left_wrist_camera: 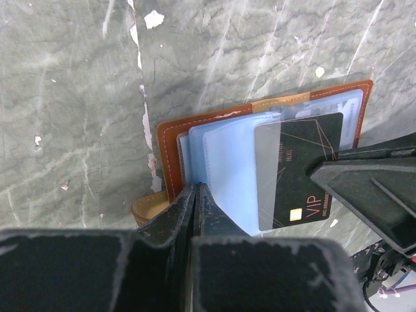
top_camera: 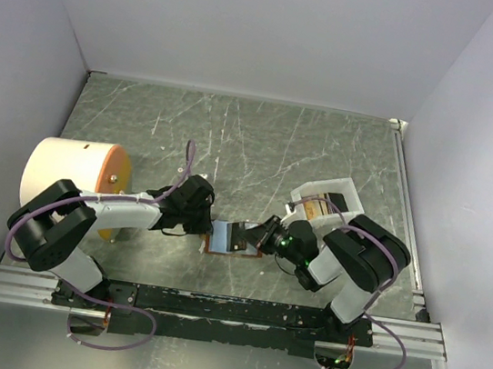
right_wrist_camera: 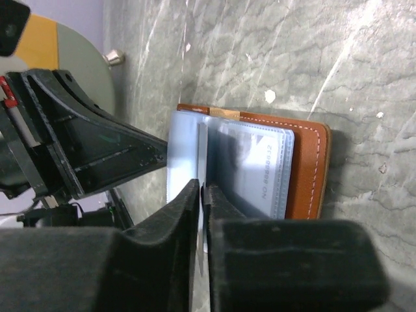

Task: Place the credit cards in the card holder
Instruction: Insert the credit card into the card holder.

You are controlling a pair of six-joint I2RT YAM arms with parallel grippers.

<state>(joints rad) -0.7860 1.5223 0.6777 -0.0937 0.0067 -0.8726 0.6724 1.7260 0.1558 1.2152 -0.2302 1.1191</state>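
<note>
**Card insertion, mid-stroke.** The card holder (top_camera: 234, 240) lies open on the worktop (top_camera: 262, 141) between the two arms, brown leather cover down and light-blue sleeves uppermost. The left claw (left_wrist_camera: 196, 195) is closed, its jaws all but meeting, on the near edge of the sleeve leaves, and the holder is pinned in place by this grip. The right claw (right_wrist_camera: 202, 188) is likewise closed to a sliver. It is judged to grip the outer edge of a dark credit card (left_wrist_camera: 305, 162) marked VIP, though the contact itself is partly hidden by a finger. The card's leading edge is seen beneath a translucent sleeve, and the greater part lies outside it.

The step in hand is thus taken to be the sliding of this card into its pocket. For the next move, a flat push along the sleeve toward the left claw is called for. The card must be kept level so that the sleeve mouth is not buckled, and released only once seated.

In a white tray (top_camera: 339, 180) just beyond the right arm, other cards (top_camera: 340, 200), one dark and one tan, are seen. A cream drum (top_camera: 69, 173) with an orange face stands beside the left arm, well apart from the holder. The chief obstruction is judged to be the closeness of the two claws over the small holder, by which room for the push is limited.
</note>
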